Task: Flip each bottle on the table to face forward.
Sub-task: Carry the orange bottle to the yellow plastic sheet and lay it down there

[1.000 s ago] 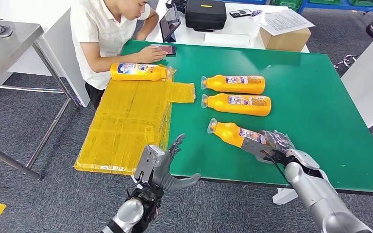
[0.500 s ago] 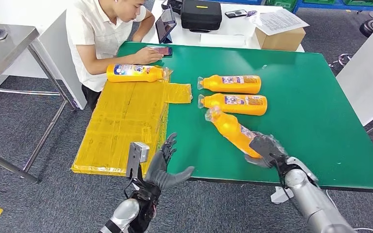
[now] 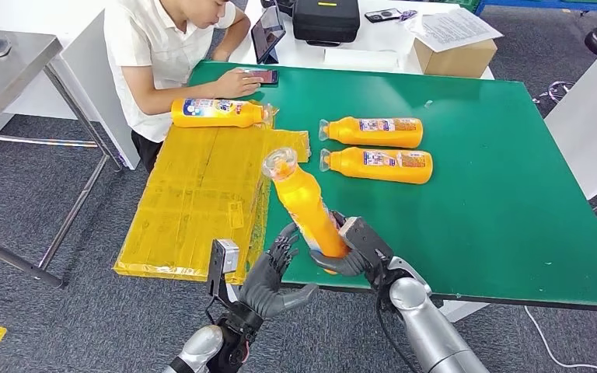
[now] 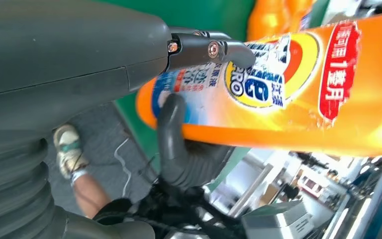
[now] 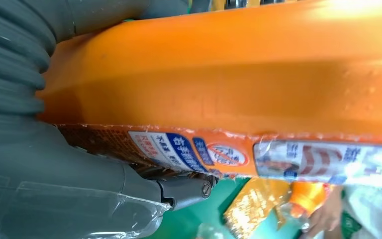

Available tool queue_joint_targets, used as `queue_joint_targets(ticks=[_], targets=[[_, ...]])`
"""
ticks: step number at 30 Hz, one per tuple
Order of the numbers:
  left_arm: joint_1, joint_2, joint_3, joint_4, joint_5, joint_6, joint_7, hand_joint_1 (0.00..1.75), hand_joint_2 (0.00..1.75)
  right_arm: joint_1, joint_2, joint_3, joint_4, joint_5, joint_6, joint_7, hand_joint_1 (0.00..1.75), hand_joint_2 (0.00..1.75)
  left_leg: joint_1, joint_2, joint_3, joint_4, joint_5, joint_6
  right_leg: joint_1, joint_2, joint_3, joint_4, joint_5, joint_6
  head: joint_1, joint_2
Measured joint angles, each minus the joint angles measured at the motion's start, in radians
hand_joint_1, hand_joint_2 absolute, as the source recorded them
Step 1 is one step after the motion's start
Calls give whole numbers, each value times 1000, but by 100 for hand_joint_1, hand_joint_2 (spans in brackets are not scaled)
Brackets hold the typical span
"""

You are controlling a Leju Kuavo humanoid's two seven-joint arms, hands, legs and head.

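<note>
My right hand [image 3: 355, 247] grips the base of an orange bottle [image 3: 307, 205], raised tilted over the green desk's [image 3: 505, 202] near edge, clear cap uppermost, colourful label wrapped around. My left hand [image 3: 274, 273] touches it, fingers spread.

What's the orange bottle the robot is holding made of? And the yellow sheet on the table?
The orange bottle looks like smooth, glossy plastic: it shines where light hits it and carries a printed sticker label. The yellow sheet seems to be flattened cardboard wrapped in shiny yellow tape, judging by its creases and glare, though that's uncertain.
</note>
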Motion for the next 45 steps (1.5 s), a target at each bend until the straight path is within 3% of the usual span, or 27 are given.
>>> queue_joint_targets(ticks=[5,12,19,20,23,24,25,26,28,29,30,40,44,45], targets=[[5,-8,15,-44,-40,93,-42,0,175,3,20,56,0,-6,-16,-3,175,175,0,0,-1,0,0,0,0,0,-2,0,0,0,0,0],[-2,-19,47,-65,14,189,-13,0,175,52,38,141,-2,34,-69,-17,175,175,0,0,-2,0,0,0,0,0,-3,0,0,0,0,0],[-2,-25,67,-55,100,166,2,0,175,77,43,182,-6,49,-86,-20,175,175,0,0,-4,0,0,0,0,0,-5,0,0,0,0,0],[-1,-25,69,-55,115,150,7,20,175,76,43,187,-6,55,-92,-20,175,175,0,0,-4,0,0,0,0,0,-5,0,0,0,0,0],[-2,-24,71,-54,136,112,23,151,175,73,43,198,-2,73,-109,-31,175,175,0,0,-5,0,0,0,0,0,-5,0,0,0,0,0],[-3,-24,71,-53,138,102,25,175,175,72,43,200,-1,72,-110,-36,175,175,0,0,-5,0,0,0,0,0,-5,0,0,0,0,0],[-4,-24,72,-52,141,91,26,175,175,70,43,201,0,69,-109,-42,164,175,0,0,-5,0,0,0,0,0,-5,0,0,0,0,0],[-5,-23,72,-51,142,80,24,175,175,69,43,202,0,64,-108,-46,129,175,0,0,-5,0,0,0,0,0,-5,0,0,0,0,0],[-6,-21,75,-51,150,54,19,175,175,68,43,202,0,49,-99,-52,42,175,0,0,-5,0,0,0,0,0,-5,0,0,0,0,0],[-7,-21,77,-51,156,39,18,175,175,67,43,202,0,39,-90,-55,9,175,0,0,-5,0,0,0,0,0,-5,0,0,0,0,0],[-6,-20,81,-53,164,23,16,175,175,68,43,203,0,28,-78,-58,0,175,0,0,-5,0,0,0,0,0,-5,0,0,0,0,0],[27,-19,112,-120,179,-31,-17,175,175,77,43,207,-11,-38,-5,-81,0,175,0,0,-5,0,0,0,0,0,-6,0,0,0,0,0],[42,-22,131,-161,167,-20,-71,175,175,97,46,207,-30,-102,36,-87,0,0,0,0,-5,0,0,0,0,0,-6,0,0,0,0,0],[45,-23,142,-174,164,-8,-83,175,175,108,49,206,-39,-108,27,-90,0,0,0,0,-5,0,0,0,0,0,-6,0,0,0,0,0]])
